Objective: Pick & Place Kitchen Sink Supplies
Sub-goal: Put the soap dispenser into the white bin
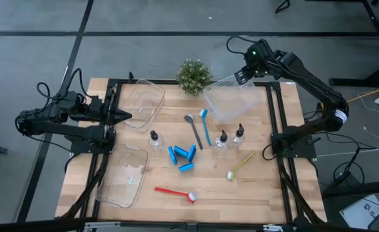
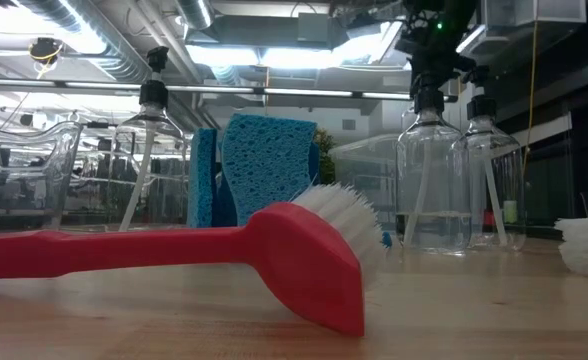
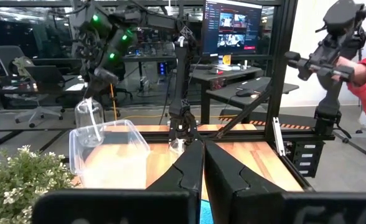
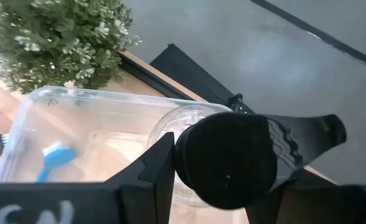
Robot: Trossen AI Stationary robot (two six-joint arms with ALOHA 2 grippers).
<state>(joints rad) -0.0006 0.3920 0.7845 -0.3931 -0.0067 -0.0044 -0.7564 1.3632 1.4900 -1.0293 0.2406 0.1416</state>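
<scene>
Wooden table top (image 1: 267,193) on a dark frame, grey floor around it, with an office of desks and monitors beyond in the left wrist view; the step in hand appears to be the placing of a held bottle (image 4: 233,158), black-capped and clear, which the right gripper (image 1: 243,74) pinches between its fingers above the far edge of a clear bin (image 1: 231,103) standing just right of the potted plant (image 1: 194,76); in the left wrist view the bottle hangs from that gripper over the bin's rim, clear of the floor of the bin; the next move, by this reading, calls for lowering the bottle inside the walls and only then parting the fingers, since a release from this height could tip it or let it strike the rim; right arm stretched far from its base toward the plant, wrist bent downward over the bin; left gripper (image 1: 120,116) waits well to the left of the plant, fingers pressed together and holding nothing, arm folded at the table's edge with the gripper held high; still on the table, nearer than the plant, lie three other bottles (image 1: 155,138), a blue brush (image 1: 205,125) and a grey brush (image 1: 194,131) side by side, blue sponge pieces (image 1: 182,156), a yellow-green brush (image 1: 240,165) and a red brush (image 1: 175,192); two more clear bins (image 1: 126,175) lie left of the plant.
</scene>
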